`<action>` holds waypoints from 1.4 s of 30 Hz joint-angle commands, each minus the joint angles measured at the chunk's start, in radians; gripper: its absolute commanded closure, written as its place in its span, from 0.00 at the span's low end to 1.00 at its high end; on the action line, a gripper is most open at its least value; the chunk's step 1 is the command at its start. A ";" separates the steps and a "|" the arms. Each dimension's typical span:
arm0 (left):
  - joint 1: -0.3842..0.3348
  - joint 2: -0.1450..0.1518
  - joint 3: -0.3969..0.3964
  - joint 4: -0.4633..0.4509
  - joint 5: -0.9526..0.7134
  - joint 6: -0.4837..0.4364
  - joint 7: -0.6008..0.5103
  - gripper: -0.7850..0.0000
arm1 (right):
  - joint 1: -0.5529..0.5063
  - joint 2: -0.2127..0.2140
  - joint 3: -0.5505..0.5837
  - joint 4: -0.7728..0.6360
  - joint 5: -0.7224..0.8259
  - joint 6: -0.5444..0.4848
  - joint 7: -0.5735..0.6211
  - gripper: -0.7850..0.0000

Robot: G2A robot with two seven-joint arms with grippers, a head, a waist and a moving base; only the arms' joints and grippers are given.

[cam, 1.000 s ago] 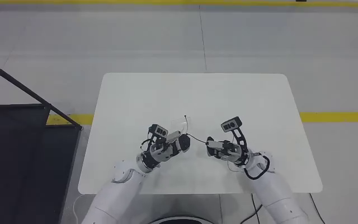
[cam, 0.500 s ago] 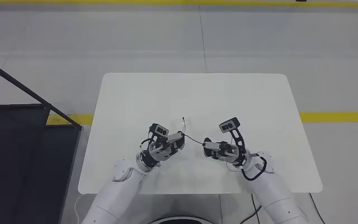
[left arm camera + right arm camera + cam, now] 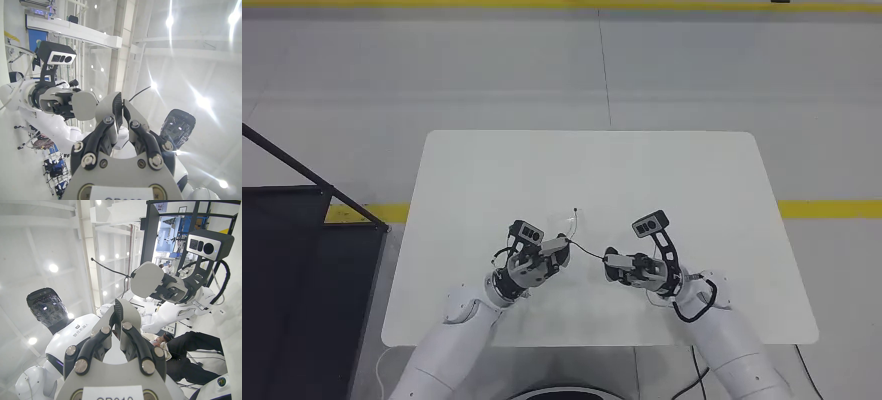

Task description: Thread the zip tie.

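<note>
Black zip tie (image 3: 109, 269), white table (image 3: 692, 180)
Left gripper (image 3: 121, 103) and right gripper (image 3: 118, 306) pale grey, pads (image 3: 117, 108) black and ribbed; floor (image 3: 442, 70) grey with yellow stripes.

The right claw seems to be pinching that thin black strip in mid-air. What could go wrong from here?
The zip tie is thin, and just the right gripper pinches it so far, only at the fingertips, so it may slip out and drop to the table. Its free end sticks out unsupported, so it could sway and make the threading miss.
</note>
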 commanded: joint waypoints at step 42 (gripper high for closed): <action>0.047 0.017 -0.006 -0.011 0.315 -0.108 0.044 1.00 | -0.046 -0.049 0.132 -0.011 0.256 0.097 0.097 1.00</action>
